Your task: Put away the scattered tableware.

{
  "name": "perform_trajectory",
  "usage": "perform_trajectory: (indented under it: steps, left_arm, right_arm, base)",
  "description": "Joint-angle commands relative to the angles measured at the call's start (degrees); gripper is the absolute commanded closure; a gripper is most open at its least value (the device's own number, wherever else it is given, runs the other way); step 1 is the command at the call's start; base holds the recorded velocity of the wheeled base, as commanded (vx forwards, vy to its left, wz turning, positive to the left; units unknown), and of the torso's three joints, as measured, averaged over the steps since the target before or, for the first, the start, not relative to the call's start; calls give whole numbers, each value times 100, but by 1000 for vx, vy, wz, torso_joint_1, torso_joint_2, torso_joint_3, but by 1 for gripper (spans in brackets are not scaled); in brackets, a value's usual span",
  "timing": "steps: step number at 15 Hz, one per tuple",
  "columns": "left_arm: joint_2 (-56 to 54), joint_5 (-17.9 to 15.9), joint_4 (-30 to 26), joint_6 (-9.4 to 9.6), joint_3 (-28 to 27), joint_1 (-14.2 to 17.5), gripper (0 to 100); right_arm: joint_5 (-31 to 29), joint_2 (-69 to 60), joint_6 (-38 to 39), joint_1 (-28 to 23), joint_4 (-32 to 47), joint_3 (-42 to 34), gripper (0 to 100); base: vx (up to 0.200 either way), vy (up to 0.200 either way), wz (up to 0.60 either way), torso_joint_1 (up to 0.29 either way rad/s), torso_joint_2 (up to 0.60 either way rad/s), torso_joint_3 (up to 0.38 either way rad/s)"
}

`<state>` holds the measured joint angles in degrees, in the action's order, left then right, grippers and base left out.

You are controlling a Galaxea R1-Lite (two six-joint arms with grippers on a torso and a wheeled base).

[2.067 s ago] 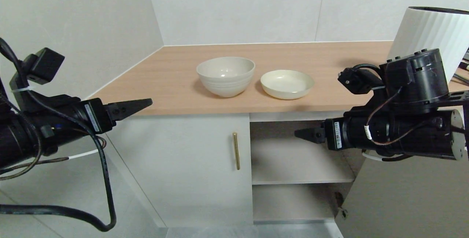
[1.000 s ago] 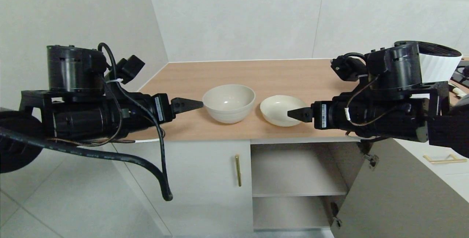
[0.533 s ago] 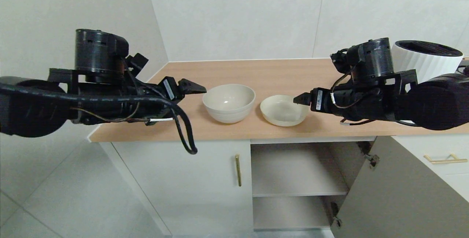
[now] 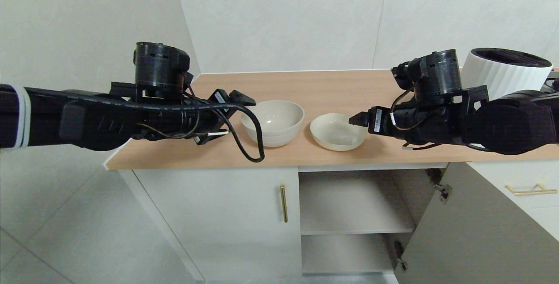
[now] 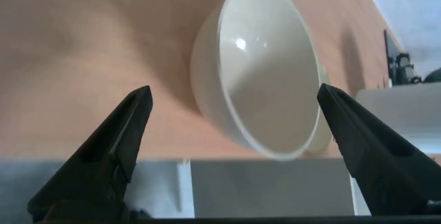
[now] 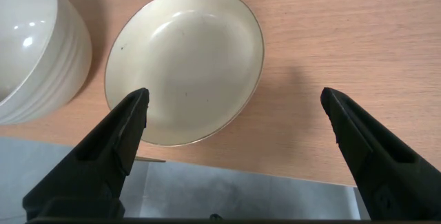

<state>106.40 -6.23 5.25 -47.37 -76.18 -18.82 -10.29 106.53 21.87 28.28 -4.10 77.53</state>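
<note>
A deep cream bowl [image 4: 273, 122] and a shallow cream plate [image 4: 336, 133] sit side by side near the front edge of the wooden counter [image 4: 305, 85]. My left gripper [image 4: 243, 99] hovers just left of the bowl's rim. In the left wrist view it [image 5: 233, 92] stands open, its fingers [image 5: 117, 148] spread wide. My right gripper [image 4: 355, 120] hangs over the plate's right rim. The right wrist view shows it [image 6: 234, 93] open above the plate [image 6: 185, 65], holding nothing.
A white ribbed container [image 4: 506, 72] stands at the counter's back right. Below the counter, the right cabinet compartment [image 4: 353, 205] is open with two bare shelves, its door [image 4: 480, 231] swung out to the right. The left door has a brass handle [image 4: 282, 196].
Both arms closed in on the dishes, while the head camera shifted. In the last half second the left gripper advanced to the bowl's rim.
</note>
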Motion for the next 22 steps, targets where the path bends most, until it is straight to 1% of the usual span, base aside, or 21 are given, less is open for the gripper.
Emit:
perform_trajectory:
  steps: [1, 5, 6, 13, 16, 18, 22]
  left_arm:
    - [232, 69, 81, -9, -11, -34, 0]
    - [294, 104, 116, 0, -11, -69, 0]
    - [294, 104, 116, 0, -2, -78, 100]
    - [258, 96, 116, 9, 7, -104, 100]
    - [197, 96, 116, 0, 15, -104, 100]
    - [162, 96, 107, 0, 15, -104, 100]
    - [179, 96, 107, 0, 24, -104, 100]
  right_arm:
    - [1, -10, 1, 2, -3, -1, 0]
    - [1, -1, 1, 2, -3, -10, 0]
    - [1, -1, 1, 2, -3, -1, 0]
    - [-8, -19, 1, 2, -3, -19, 0]
    - [-131, -1, -60, 99, -3, -89, 0]
    - [-430, 122, -86, 142, -3, 25, 0]
    - [-1335, 711, -104, 204, 5, 429, 0]
  base:
    - [0, 0, 0, 0, 0, 0]
    - [0, 0, 0, 0, 0, 0]
    - [0, 0, 0, 0, 0, 0]
    - [0, 0, 0, 0, 0, 0]
    - [0, 0, 0, 0, 0, 0]
    - [0, 0, 0, 0, 0, 0]
    - [0, 0, 0, 0, 0, 0]
